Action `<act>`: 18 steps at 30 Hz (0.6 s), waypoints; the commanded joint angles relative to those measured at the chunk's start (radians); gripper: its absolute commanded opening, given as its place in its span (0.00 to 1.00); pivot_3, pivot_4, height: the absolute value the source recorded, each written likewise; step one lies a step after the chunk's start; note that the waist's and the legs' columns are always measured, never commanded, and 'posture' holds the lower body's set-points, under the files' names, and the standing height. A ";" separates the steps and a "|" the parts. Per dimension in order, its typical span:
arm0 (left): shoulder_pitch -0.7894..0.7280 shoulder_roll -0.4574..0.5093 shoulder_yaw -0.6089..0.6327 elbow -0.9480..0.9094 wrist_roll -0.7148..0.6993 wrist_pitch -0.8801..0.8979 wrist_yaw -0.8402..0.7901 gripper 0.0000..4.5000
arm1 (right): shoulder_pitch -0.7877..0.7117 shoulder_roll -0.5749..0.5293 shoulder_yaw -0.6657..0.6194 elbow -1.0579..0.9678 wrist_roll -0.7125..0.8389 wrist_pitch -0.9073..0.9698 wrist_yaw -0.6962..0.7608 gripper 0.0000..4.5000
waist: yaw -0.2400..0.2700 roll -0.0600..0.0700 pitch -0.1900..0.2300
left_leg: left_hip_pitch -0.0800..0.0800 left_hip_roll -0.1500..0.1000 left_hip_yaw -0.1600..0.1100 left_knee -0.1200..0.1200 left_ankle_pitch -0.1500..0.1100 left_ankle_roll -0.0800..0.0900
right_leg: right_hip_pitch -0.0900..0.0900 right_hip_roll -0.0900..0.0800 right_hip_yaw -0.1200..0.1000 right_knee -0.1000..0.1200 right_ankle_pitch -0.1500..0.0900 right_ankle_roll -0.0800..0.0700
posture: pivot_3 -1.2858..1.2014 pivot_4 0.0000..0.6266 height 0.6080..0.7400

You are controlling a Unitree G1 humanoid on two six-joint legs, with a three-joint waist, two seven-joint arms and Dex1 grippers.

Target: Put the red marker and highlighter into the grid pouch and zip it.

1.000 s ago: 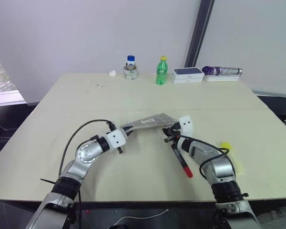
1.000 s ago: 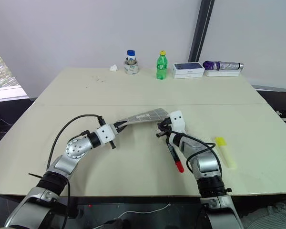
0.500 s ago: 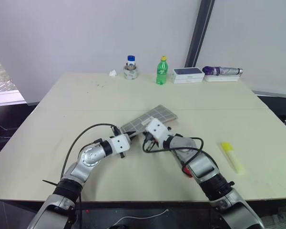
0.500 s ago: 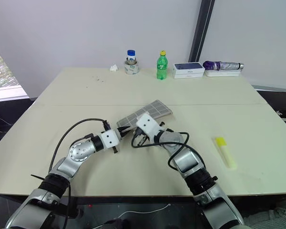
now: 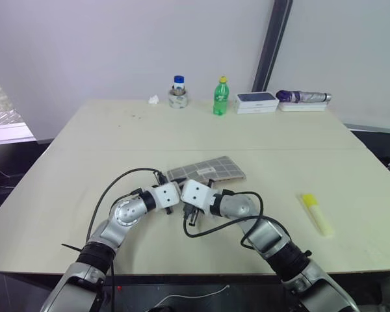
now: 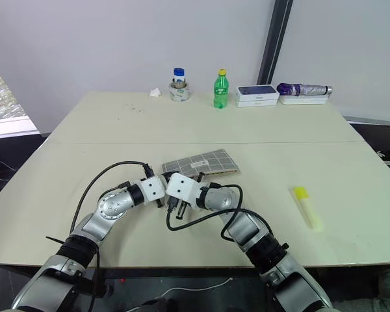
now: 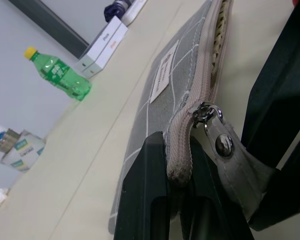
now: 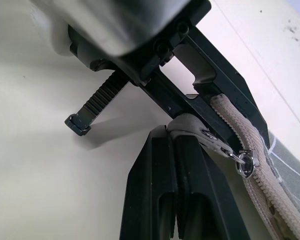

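Note:
The grid pouch (image 5: pixel 208 170) lies on the table in front of me, grey with white lines and a small white label (image 7: pixel 165 75). My left gripper (image 7: pixel 176 150) is shut on the pouch's near end, right at the end of its beige zipper. My right gripper (image 8: pixel 174 134) has come in beside it and is shut at the grey zipper pull tab (image 8: pixel 200 132), holding nothing. In the head views the left gripper (image 5: pixel 176 190) and the right gripper (image 5: pixel 184 201) almost touch. The pale-yellow highlighter (image 5: pixel 316 213) lies alone far to the right. The red marker is hidden.
Along the table's far edge stand a tape roll with a blue-capped jar (image 5: pixel 177 96), a green bottle (image 5: pixel 220 97), a white box (image 5: pixel 255 101) and a folded purple umbrella (image 5: pixel 303 97). A black cable (image 5: pixel 211 226) loops by my right wrist.
My right arm has swung left across the table to my left gripper and rolled its wrist. The pouch has sunk from raised to nearly flat. The red marker has passed behind my right arm.

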 commanded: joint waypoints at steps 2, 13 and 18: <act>-0.013 0.013 -0.003 -0.020 0.007 -0.026 0.013 0.00 | 0.027 -0.049 -0.043 -0.104 -0.001 -0.029 0.022 0.30 | 0.001 0.000 0.000 | 0.000 0.000 0.000 0.000 0.000 0.000 | 0.000 0.000 0.000 0.000 0.000 0.000 | 0.52 0.24 1.00; -0.014 0.019 -0.005 -0.011 0.027 -0.064 0.045 0.00 | 0.355 -0.144 -0.369 -0.527 0.152 0.169 -0.021 0.87 | 0.002 0.000 0.000 | 0.000 0.000 0.000 -0.001 0.000 0.000 | 0.001 0.000 0.000 -0.002 0.000 0.000 | 0.52 0.24 1.00; -0.022 0.020 -0.006 0.015 0.031 -0.086 0.056 0.00 | 0.615 -0.066 -0.554 -0.686 0.237 0.178 -0.125 0.87 | 0.016 -0.001 0.000 | 0.000 0.000 -0.001 -0.001 0.000 0.000 | 0.002 0.000 -0.001 -0.003 0.000 0.000 | 0.52 0.24 1.00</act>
